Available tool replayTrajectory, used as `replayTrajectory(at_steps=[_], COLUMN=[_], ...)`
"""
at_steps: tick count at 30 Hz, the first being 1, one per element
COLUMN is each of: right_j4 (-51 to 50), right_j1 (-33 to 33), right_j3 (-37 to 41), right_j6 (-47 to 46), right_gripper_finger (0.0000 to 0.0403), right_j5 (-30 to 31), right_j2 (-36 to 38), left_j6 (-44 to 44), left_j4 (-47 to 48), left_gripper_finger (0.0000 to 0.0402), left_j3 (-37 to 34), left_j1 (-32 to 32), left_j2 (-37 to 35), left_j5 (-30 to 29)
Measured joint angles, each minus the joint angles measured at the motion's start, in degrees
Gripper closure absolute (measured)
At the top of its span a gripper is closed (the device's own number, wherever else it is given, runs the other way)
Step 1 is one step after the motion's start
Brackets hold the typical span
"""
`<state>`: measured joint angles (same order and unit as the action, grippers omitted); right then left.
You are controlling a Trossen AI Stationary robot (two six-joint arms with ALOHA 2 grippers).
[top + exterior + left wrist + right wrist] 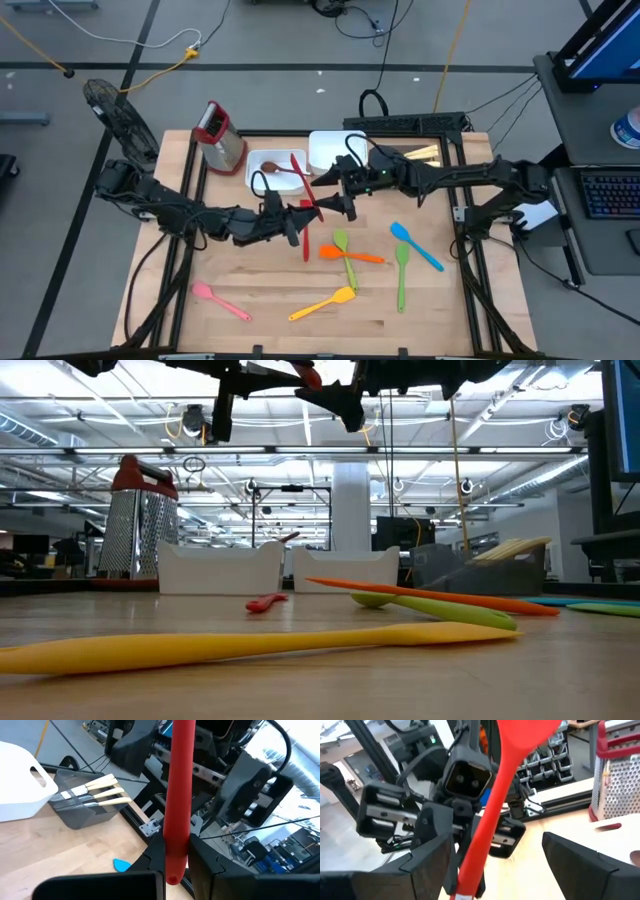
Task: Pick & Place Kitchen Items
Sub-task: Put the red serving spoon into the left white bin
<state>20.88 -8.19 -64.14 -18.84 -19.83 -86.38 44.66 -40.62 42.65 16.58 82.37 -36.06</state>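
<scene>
Red spatula [179, 795] clamped upright in left gripper [176, 854]; right gripper [492, 865] spread wide around its handle, no contact.

I find nothing here that I can read: no label, brand, number or sign shows clearly on the utensils, the trays, the grater, my arms or the room behind.

grey concrete floor [270, 60] crossed by cables, a wooden table [270, 300], a black fan [115, 115] at its corner, bright ceiling strip lights [300, 405] overhead.
</scene>
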Motion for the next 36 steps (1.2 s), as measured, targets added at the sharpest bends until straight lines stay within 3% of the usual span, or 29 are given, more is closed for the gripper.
replayTrajectory(at_steps=[19, 27, 36], right_j4=[6.0, 9.4, 7.0], right_j1=[0.6, 1.6, 1.5], right_j3=[0.0, -3.0, -3.8], right_j6=[-7.0, -10.7, -10.5], right_gripper_finger=[0.0101, 0.0161, 0.0239], right_j5=[-1.0, -4.6, -5.9], right_j2=[-4.8, -10.1, -9.0], left_j6=[-0.7, -0.6, -0.6], left_j4=[0.4, 0.6, 1.6], left_gripper_finger=[0.0364, 0.0364, 0.0364], left_j3=[0.0, 0.0, 0.0], left_j1=[0.0, 0.0, 0.2], left_j2=[0.0, 0.0, 0.0], left_j5=[1.7, 3.1, 3.2])
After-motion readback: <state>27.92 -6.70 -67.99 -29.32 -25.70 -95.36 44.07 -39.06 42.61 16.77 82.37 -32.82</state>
